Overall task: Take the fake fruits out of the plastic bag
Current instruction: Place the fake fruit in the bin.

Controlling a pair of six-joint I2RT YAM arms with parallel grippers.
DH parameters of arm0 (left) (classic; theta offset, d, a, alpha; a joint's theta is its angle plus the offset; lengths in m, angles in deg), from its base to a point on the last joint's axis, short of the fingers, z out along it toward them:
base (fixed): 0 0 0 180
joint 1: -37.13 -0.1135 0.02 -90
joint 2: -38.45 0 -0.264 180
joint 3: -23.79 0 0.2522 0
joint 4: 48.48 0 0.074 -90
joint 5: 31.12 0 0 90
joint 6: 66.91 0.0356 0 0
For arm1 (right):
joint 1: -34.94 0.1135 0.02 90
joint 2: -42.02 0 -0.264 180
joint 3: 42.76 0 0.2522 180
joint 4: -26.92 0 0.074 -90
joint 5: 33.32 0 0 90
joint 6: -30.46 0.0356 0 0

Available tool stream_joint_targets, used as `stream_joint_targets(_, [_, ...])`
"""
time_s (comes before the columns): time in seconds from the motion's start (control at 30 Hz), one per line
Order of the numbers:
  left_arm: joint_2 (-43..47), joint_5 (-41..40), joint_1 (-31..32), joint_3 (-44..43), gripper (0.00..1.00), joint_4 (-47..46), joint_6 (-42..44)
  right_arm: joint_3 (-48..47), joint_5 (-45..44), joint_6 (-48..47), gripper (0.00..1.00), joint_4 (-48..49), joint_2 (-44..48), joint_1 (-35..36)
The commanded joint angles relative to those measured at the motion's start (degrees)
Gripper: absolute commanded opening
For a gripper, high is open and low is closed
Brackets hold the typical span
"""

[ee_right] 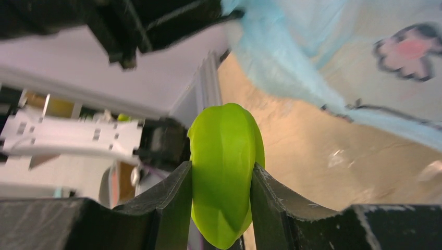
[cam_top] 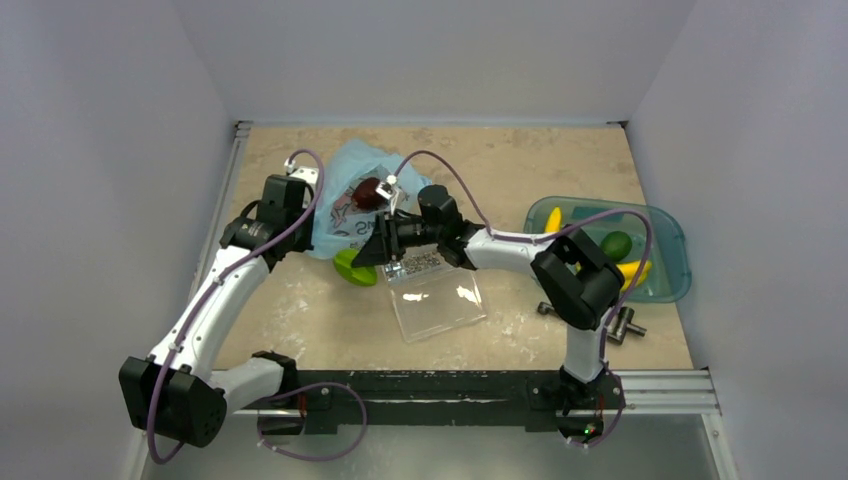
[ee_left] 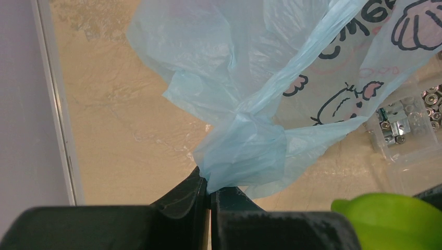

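Light-blue plastic bag (ee_left: 245, 94), pink cartoons, lettering cut off, hangs pinched in left gripper (ee_left: 210, 183); right gripper (ee_right: 221, 169) clamps glossy green fruit (ee_right: 225, 135).

Robot lab cell, plain white walls (cam_top: 100, 150), aluminium mounting rail (cam_top: 665, 391)

Green fruit (ee_right: 225, 172) clamped; blue bag (ee_left: 245, 151) — bunched.

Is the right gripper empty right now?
No, the right gripper is shut on a light-green fake fruit, which fills the gap between its jaws.
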Motion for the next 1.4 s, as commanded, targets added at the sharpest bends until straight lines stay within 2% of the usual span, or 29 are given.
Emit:
stream_joint_targets(0.0, [1.4, -0.2, -0.6, -0.9, 0.00, -1.4, -0.2, 0.4, 13.9, -6.7, 0.00, -3.5, 3.6, 0.3])
stream_joint_targets(0.13, [1.4, -0.9, -0.8, -0.8, 0.00, -1.4, -0.5, 1.0, 14.1, -17.0, 0.00, -16.7, 8.6, 0.3])
stream_joint_targets(0.3, [1.3, -0.9, -1.0, -0.9, 0.00, -1.3, -0.6, 3.2, 3.9, -22.3, 0.00, -24.3, 19.4, -2.8])
stream_joint_targets(0.57, [1.0, 0.0, -1.0, -0.9, 0.00, -1.1, -0.4, 13.6, -25.3, -15.1, 0.00, -18.8, 35.1, -12.7])
stream_joint_targets(0.73, [0.7, 0.9, -1.0, -1.1, 0.00, -1.1, -0.1, 19.3, -49.3, -12.0, 0.00, -21.5, 43.9, -15.2])
stream_joint_targets(0.97, [0.7, 1.7, -1.0, -1.1, 0.00, -1.2, -0.1, 26.1, -73.6, -5.2, 0.00, -27.6, 48.8, -22.7])
stream_joint_targets(1.13, [0.7, 1.9, -1.0, -1.2, 0.00, -1.1, -0.1, 29.4, -73.8, -1.2, 0.00, -29.6, 47.4, -32.5])
stream_joint_targets(1.3, [0.5, 2.1, -1.0, -1.1, 0.00, -1.1, 0.0, 29.7, -75.9, 1.1, 0.00, -32.5, 43.3, -37.1])
stream_joint_targets(1.37, [0.3, 2.3, -1.0, -1.2, 0.00, -1.1, -0.1, 29.1, -76.2, 1.9, 0.05, -34.1, 40.8, -38.4])
